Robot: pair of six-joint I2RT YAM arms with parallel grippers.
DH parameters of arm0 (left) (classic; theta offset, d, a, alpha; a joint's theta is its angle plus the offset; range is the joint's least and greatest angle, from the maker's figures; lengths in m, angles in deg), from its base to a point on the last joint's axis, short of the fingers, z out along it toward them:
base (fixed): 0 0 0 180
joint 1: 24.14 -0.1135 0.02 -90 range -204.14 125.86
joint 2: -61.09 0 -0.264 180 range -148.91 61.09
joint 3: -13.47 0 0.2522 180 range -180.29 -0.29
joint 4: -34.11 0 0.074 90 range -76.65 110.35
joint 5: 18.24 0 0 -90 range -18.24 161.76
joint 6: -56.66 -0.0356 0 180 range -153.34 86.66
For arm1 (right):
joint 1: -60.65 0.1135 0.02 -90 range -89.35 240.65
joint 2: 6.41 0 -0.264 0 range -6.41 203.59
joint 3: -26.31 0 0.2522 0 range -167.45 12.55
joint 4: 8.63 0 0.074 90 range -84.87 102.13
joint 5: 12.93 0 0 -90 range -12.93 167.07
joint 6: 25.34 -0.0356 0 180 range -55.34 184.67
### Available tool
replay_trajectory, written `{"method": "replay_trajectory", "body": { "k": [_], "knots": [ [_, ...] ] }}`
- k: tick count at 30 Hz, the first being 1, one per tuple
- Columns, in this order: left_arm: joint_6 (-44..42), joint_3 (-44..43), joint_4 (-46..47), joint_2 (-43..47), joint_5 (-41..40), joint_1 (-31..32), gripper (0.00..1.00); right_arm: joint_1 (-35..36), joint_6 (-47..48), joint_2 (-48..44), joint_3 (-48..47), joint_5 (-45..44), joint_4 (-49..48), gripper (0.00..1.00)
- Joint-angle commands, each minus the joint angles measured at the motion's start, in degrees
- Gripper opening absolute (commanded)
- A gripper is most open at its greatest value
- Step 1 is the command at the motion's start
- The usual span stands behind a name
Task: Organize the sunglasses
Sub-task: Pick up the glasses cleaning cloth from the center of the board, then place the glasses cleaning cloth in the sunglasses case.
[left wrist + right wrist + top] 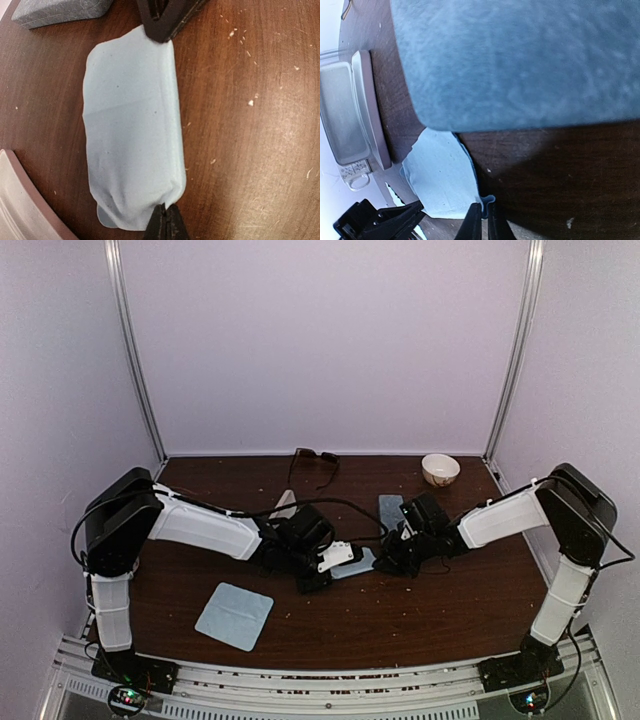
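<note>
A dark pair of sunglasses (314,456) lies at the back of the table, far from both grippers. Between the arms lies a folded light-blue cloth (132,135) (442,175) (360,562). My left gripper (166,214) (338,556) is shut on one corner of it. At the opposite end, my right gripper (484,215) (385,562) is shut on the cloth's edge, and its fingers (167,22) show in the left wrist view.
A grey-blue case (520,60) (391,510) lies just behind the right gripper. A pink case (367,110) (20,200) lies by the left arm. A second light-blue cloth (234,615) lies flat near the front. A small bowl (440,469) stands at the back right.
</note>
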Motion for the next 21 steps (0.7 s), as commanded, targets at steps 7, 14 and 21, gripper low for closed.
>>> {"method": "replay_trajectory", "body": {
  "k": [7, 14, 21],
  "knots": [
    [2.12, 0.87, 2.10, 1.65, 0.49, 0.19, 0.00, -0.32, 0.87, 1.58, 0.86, -2.39, 2.96, 0.00],
    [5.25, 1.30, 2.66, 3.46, 2.26, 0.19, 0.00, -0.32, 3.60, -0.04, -2.07, -1.43, 4.60, 0.00],
    [8.77, -0.47, 1.14, 5.35, 3.29, 0.19, 0.00, -0.32, 5.90, -2.85, -4.42, -1.90, 7.37, 0.00]
  ]
}}
